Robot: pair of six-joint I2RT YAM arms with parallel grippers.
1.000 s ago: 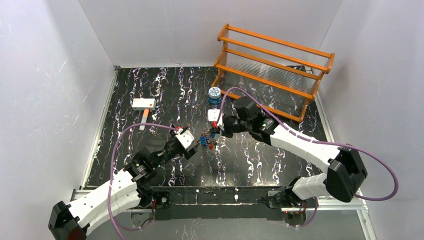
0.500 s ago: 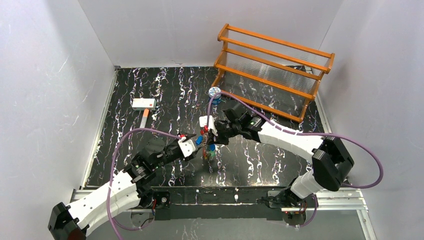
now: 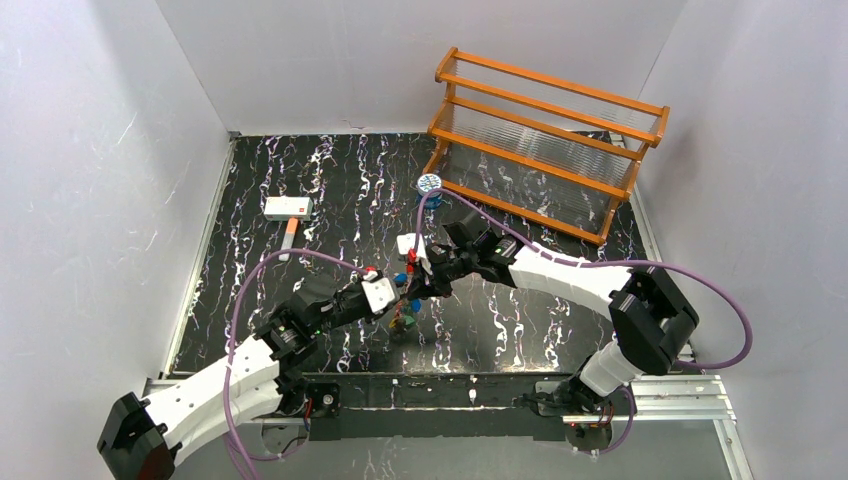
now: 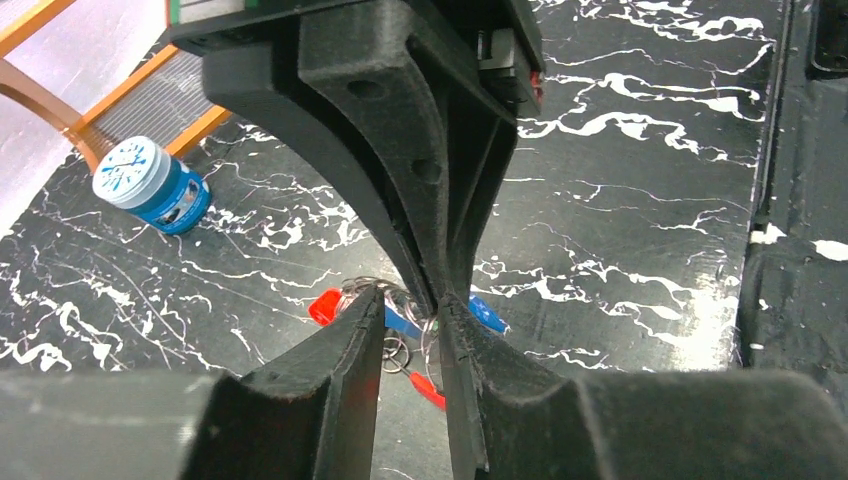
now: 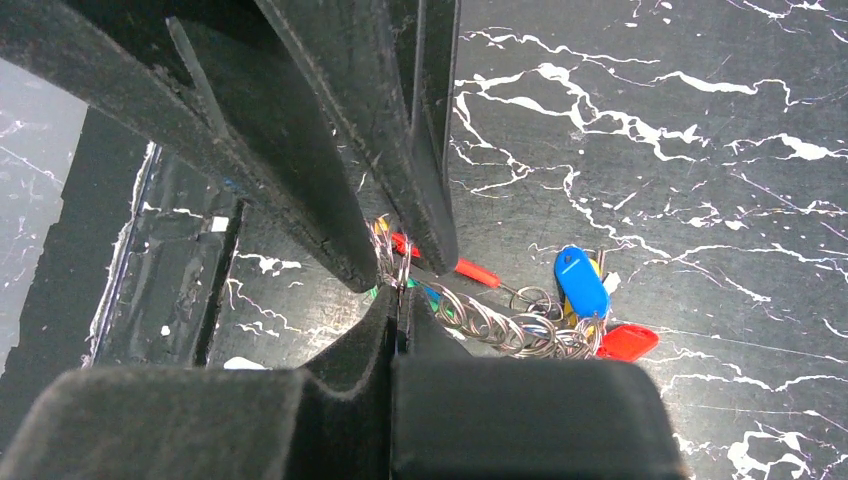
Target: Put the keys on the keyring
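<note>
Your right fingers (image 5: 345,345) are pressed together with no gap showing. At their very tip they pinch a strand of the silvery wire of the keyring (image 5: 490,325). From that pinch the wire runs off in tangled loops to the keys (image 5: 580,280). In the right wrist view the bunch shows a blue head, a red head just beside it, and a long red piece nearer the fingertips.

Your left fingers (image 4: 330,370) stand a narrow gap apart, tip to tip with the right ones. The right fingertips and the wire sit in that gap. You cannot tell from either wrist view whether the left fingers actually touch the wire.

From above, the two arms meet near the middle of the black marbled counter (image 3: 520,330), with the bunch of keys just under and between the two sets of fingers. Whether the bunch rests on the counter or hangs clear of it does not show.

A small blue tin (image 4: 150,185) with a white lid stands behind the keys. It is close to the foot of the orange rack (image 3: 545,120). A white block with an orange handle (image 3: 288,208) lies well apart on the far left.
</note>
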